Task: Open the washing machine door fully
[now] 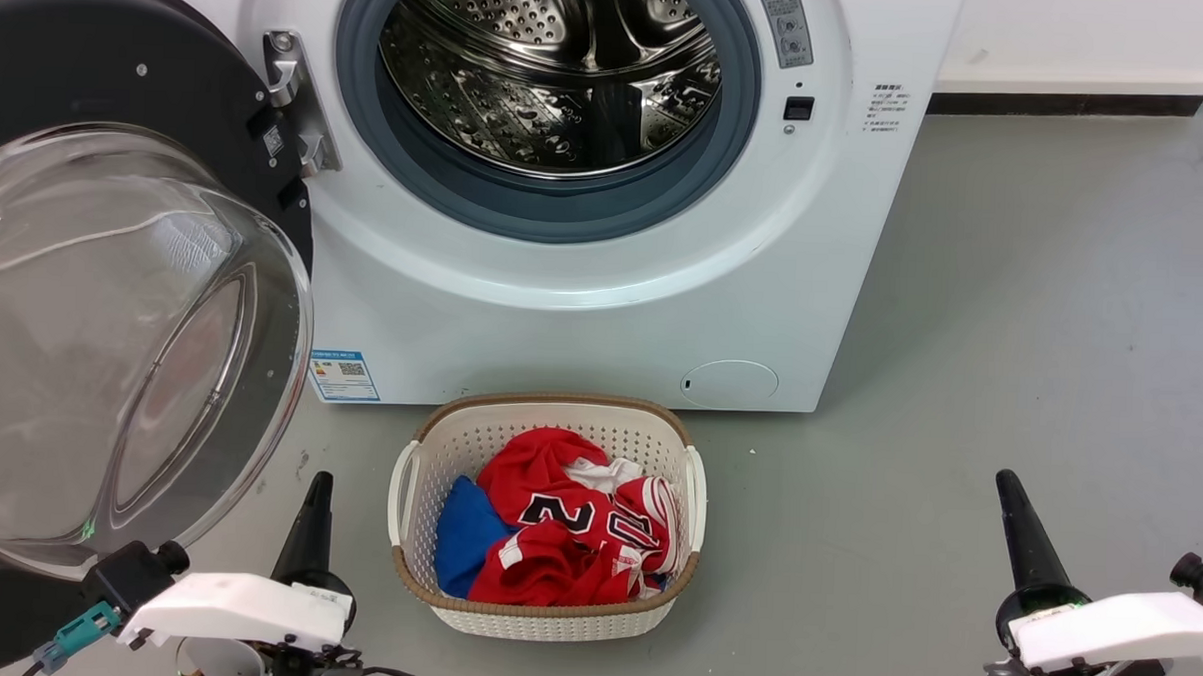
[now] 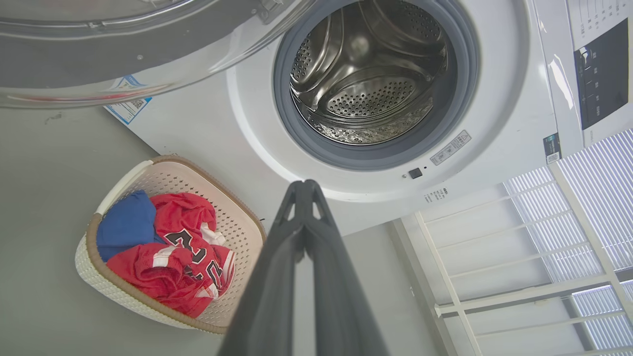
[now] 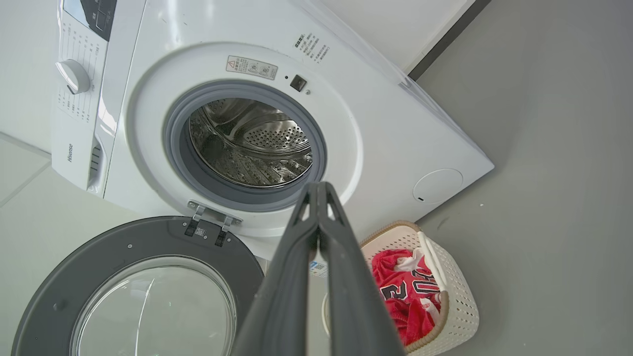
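A: Far left first. Status of the washing machine door?

B: Found swung out to the left of the white washing machine, hanging on the metal hinge at the left edge of the opening. Inner face turned toward the head camera, with the clear glass bowl bulging forward. Well clear of the opening.

A: And the left pincer?

B: Logged low, just right of the bowl's lower rim, above the grey floor. Closed tip to tip in the left wrist view, gripping nothing. Looks apart from the glass; cannot tell for certain.

A: Centre?

B: Noted the blue-grey rubber ring around the steel drum, both fully exposed. Below, on the floor just in front of the machine: a white basket with a brown rim, holding a red jersey and a blue cloth.

A: Then the right pincer?

B: Low at the right, well apart from basket and machine. Closed tip to tip as well, with nothing between the tips. Aimed at the machine front in the right wrist view.
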Robot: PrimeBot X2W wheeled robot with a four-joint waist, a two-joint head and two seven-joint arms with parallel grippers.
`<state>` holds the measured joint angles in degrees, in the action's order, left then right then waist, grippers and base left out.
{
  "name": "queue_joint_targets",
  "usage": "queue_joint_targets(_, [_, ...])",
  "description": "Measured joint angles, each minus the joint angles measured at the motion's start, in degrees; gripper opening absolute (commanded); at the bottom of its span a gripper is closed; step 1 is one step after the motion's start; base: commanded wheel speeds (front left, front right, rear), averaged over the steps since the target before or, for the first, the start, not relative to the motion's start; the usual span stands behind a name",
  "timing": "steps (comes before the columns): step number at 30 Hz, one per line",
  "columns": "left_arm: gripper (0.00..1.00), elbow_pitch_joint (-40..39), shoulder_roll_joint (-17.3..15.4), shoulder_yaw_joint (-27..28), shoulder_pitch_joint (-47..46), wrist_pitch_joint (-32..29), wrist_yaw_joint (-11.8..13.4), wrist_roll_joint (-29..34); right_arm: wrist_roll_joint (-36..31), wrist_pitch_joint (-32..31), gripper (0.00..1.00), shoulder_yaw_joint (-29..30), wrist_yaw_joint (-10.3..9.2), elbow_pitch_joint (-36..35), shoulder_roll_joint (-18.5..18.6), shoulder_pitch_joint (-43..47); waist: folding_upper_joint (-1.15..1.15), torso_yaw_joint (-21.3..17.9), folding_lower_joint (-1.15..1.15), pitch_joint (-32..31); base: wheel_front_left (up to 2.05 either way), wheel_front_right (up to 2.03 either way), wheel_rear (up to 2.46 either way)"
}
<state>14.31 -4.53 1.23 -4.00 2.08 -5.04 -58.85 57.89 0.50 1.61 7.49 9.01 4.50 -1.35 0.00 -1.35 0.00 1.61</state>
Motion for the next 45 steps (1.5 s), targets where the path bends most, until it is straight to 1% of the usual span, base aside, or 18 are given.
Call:
queue_joint_targets(23, [0.0,-0.05,0.77,2.13,-0.88,-3.41,-0.98,-12.87,13.82,-2.09,0.0,1.25,0.0,1.93,-0.07,-1.86,0.0,0.43,0.0,-0.46,0.0,0.0,0.0])
queue_joint_targets(45, [0.0,-0.09,1.21,3.67,-1.27,-5.99,-1.58,-23.06,24.58,-3.94,0.0,2.36,0.0,3.41,-0.22,-3.09,0.0,0.85,0.0,-0.9,0.0,0.0,0.0])
